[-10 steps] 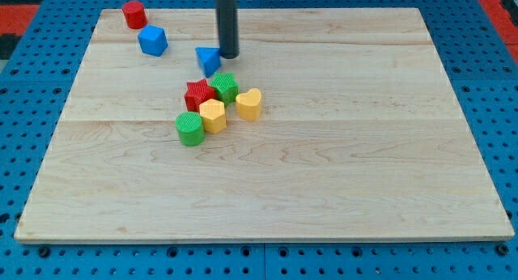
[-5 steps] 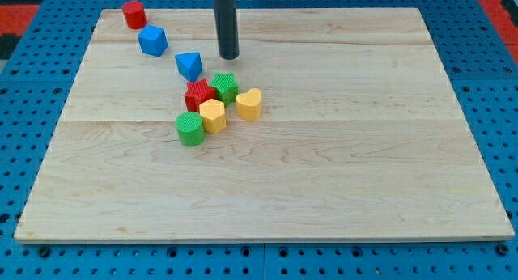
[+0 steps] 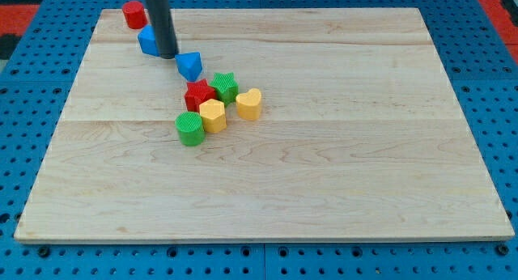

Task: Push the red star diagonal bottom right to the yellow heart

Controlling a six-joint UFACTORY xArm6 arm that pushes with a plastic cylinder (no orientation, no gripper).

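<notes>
A pale wooden table (image 3: 324,167) fills the frame over a blue pegboard base (image 3: 32,110). The straight dark rod descends in the upper left of the frame, my tip (image 3: 167,55) resting against the blue cube-like plastic block (image 3: 147,40) it partly hides, with the blue triangular plastic block (image 3: 189,65) just to its right. There are no fingers on this arm, so nothing is clasped. The red plastic star (image 3: 197,95) sits left of centre in a tight cluster, touching the green plastic star (image 3: 225,86) to its upper right and the yellow hexagonal plastic block (image 3: 212,116) below. The yellow plastic heart (image 3: 249,104) lies at the cluster's right, the green plastic cylinder (image 3: 190,129) at its lower left. A red plastic cylinder (image 3: 133,14) stands at the upper left corner.
</notes>
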